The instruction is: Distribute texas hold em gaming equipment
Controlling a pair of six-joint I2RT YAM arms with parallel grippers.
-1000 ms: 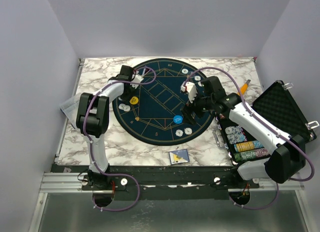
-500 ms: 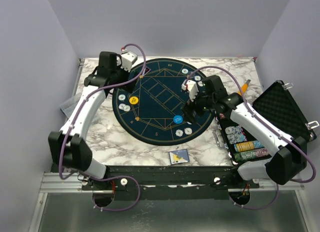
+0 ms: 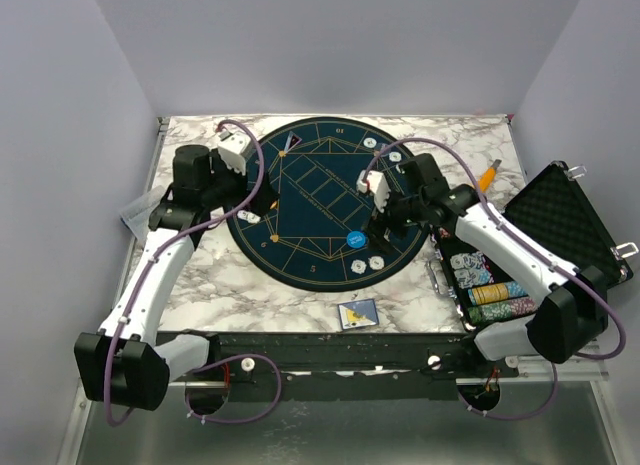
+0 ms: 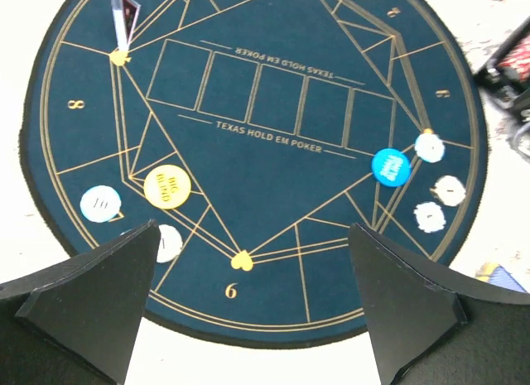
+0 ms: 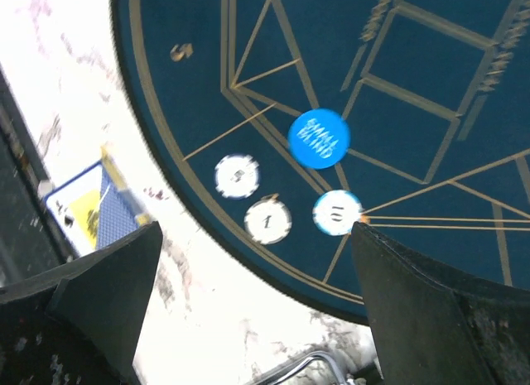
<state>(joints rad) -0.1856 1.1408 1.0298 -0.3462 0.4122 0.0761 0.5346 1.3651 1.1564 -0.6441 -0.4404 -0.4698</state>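
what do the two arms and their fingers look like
The left arm and right arm both have white links and bulky black joints. A thin purple cable loops along each one, and a small white block sits at each wrist. The fingers are plain matte black wedges with no visible markings.

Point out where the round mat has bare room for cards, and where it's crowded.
Bare: the row of card boxes, and the stretch between the yellow disc and blue disc. Crowded: white chips beside each disc, at the mat rim.
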